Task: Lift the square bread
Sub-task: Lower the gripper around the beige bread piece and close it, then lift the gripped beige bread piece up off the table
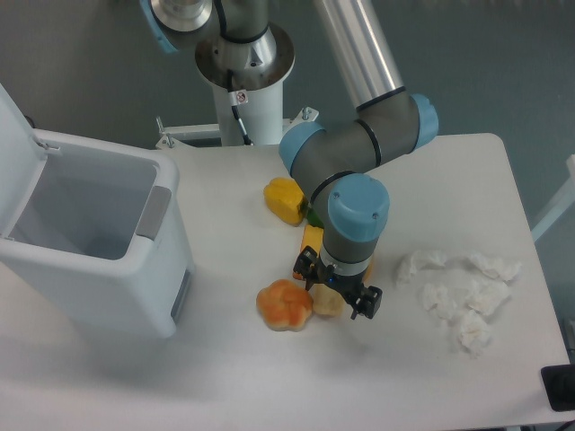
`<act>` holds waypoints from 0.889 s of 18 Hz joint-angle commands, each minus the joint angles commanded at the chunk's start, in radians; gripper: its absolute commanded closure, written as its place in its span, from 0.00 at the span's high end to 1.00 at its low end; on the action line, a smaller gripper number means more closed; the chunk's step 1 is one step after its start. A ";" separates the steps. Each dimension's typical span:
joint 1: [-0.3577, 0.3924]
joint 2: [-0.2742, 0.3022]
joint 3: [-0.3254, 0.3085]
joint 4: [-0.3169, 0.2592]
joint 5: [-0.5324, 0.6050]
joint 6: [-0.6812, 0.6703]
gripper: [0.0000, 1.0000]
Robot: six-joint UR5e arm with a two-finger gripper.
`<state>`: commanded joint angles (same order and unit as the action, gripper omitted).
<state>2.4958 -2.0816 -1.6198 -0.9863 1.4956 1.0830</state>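
Observation:
The square bread (328, 303) is a small pale beige block on the white table, right next to the round orange-brown bun (285, 305). My gripper (336, 287) points straight down over the bread, and the blue wrist hides most of it. Its black fingers (367, 302) stick out on both sides of the wrist, spread apart, with the bread low between them. The bread rests on the table. I cannot see whether the fingertips touch it.
A flat orange-yellow slab (312, 240) lies just behind the gripper, and a yellow pepper (285, 199) lies further back. Crumpled white tissue (460, 289) lies to the right. A tall white bin (99, 242) with its lid open stands at the left.

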 joint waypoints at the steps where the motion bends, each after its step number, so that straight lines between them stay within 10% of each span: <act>1: 0.003 0.002 -0.008 -0.002 0.002 -0.005 1.00; 14: 0.043 -0.014 -0.046 0.003 0.067 -0.078 1.00; 16: 0.041 -0.014 -0.045 0.003 0.067 -0.078 0.82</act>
<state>2.5372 -2.0954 -1.6644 -0.9833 1.5631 1.0048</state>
